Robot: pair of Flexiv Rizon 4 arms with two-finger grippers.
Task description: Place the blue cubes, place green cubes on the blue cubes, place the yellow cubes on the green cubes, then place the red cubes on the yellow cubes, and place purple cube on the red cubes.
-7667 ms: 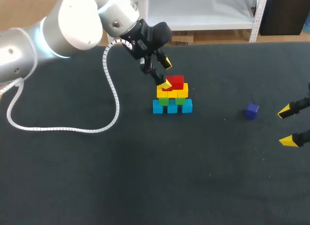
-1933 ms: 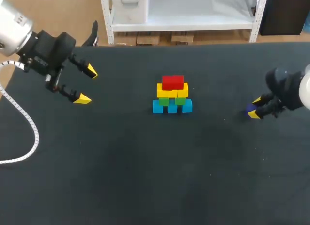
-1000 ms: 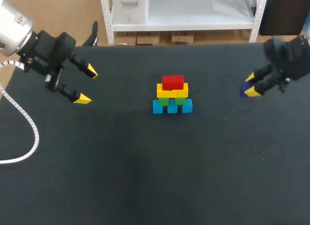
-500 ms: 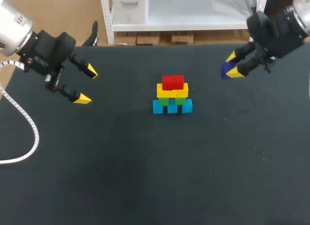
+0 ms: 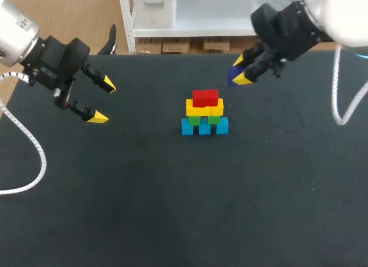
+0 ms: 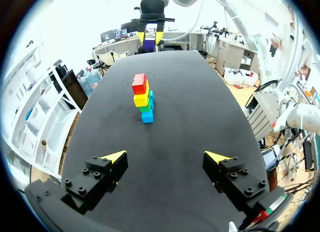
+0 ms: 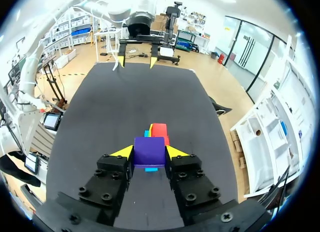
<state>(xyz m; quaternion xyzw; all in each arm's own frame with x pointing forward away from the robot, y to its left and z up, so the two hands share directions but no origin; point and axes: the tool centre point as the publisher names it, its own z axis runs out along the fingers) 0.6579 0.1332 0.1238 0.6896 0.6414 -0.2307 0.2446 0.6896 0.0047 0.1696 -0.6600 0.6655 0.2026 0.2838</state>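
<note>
My right pincer is clamped on the purple cube, held in the air near the stack but not yet over the red cubes on its top, so I judge this is the last step. The next move calls for centring the cube over the red layer and lowering it gently, without pushing the stack. My left pincer stands apart, empty, well away over the bench.

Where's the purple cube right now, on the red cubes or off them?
Off: the right gripper holds the purple cube between both fingers; the red cubes' top is bare.
</note>
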